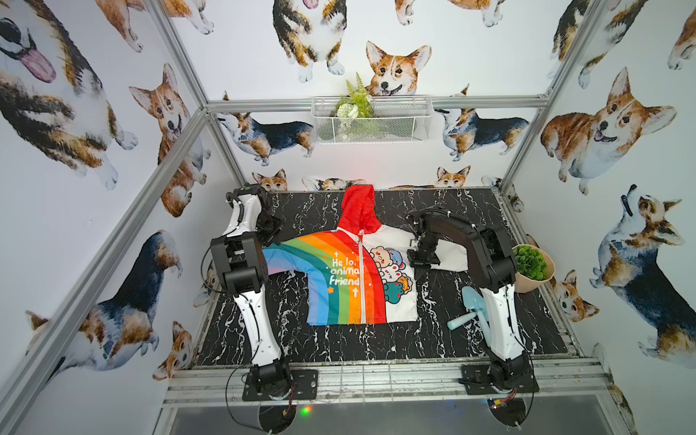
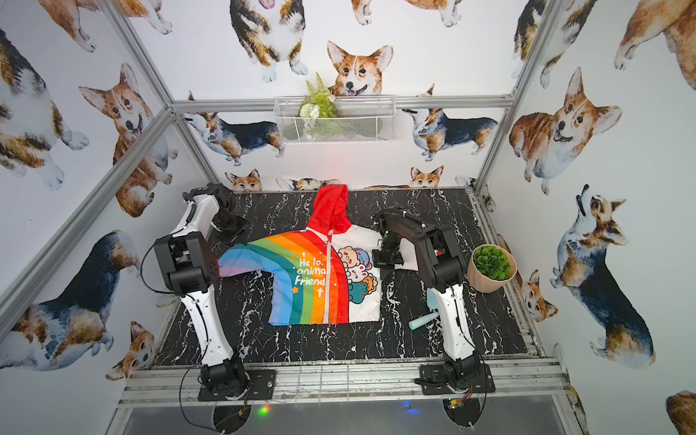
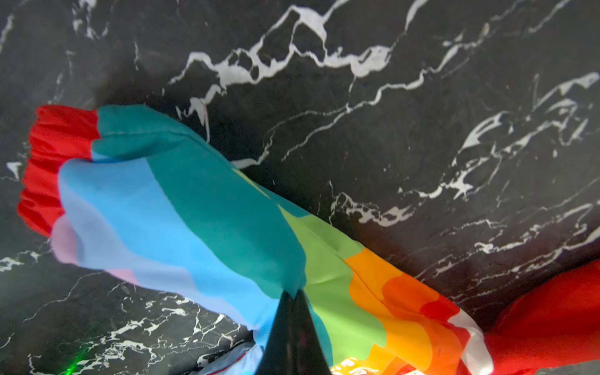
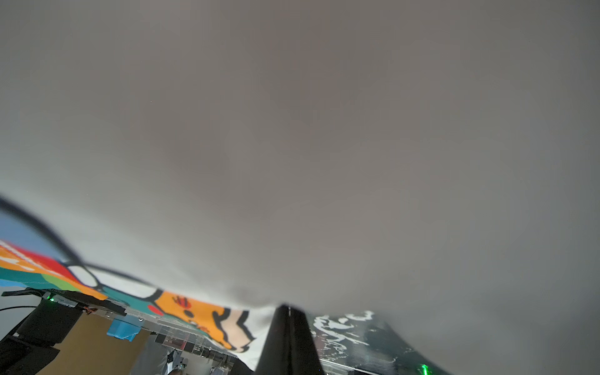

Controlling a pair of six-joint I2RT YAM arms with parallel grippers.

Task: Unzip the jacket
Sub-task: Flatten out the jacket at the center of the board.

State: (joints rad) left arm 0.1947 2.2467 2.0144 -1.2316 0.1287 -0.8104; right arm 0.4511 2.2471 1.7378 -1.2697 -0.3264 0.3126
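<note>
The jacket (image 1: 339, 278) lies flat on the black marble table (image 1: 301, 346) in both top views, with its red hood (image 1: 359, 211) toward the back wall. Its white zipper (image 1: 362, 278) runs closed down the front. My left gripper (image 1: 275, 239) sits at the upper edge of the rainbow sleeve (image 2: 241, 260). In the left wrist view the gripper (image 3: 293, 292) is shut on a pinch of that sleeve (image 3: 194, 211). My right gripper (image 1: 423, 263) is on the white sleeve by the armpit. In the right wrist view the gripper (image 4: 287, 306) is shut where white fabric (image 4: 292, 162) billows close to the lens.
A potted green plant (image 1: 531, 265) stands at the table's right edge, close to my right arm. A pale blue tool (image 1: 469, 312) lies by that arm's lower link. A wire basket (image 1: 371, 120) with greenery hangs on the back wall.
</note>
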